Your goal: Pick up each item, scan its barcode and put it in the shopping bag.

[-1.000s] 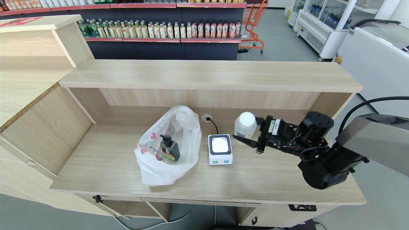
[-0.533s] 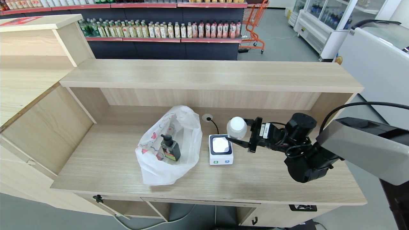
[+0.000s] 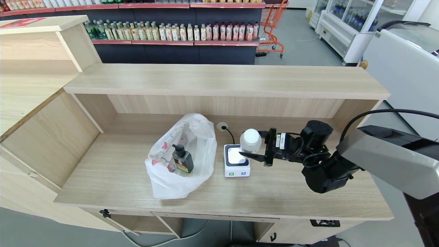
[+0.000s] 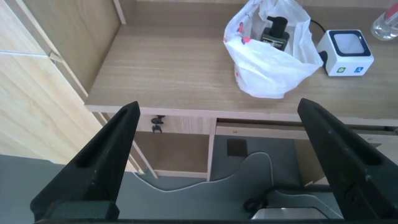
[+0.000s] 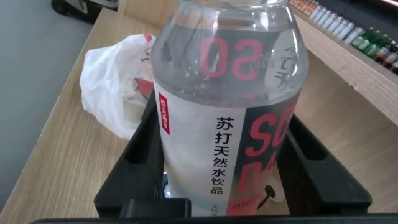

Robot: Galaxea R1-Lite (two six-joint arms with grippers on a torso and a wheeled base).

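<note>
One bottle [image 3: 250, 140] is clamped in right gripper [image 3: 244, 144] jaws, scanner [image 3: 236, 160] just beneath them; left gripper [image 4: 219, 109] jaws are spread wide.

A white plastic shopping bag [image 3: 164, 178] and a white cube scanner [image 3: 236, 168] stand near each other mid-counter, with a narrow gap between. The black right gripper [image 3: 245, 144], clasping a clear white-capped bottle [image 3: 250, 140], hangs over the scanner. The near strip of light wooden counter [image 3: 274, 195] is passable; a raised wooden ledge [image 3: 223, 80] closes the far side.

A shop checkout: wooden counter [image 3: 219, 80], drink-lined shelves [image 3: 171, 32], fridges [image 3: 346, 24], shopping cart [image 3: 273, 24].
</note>
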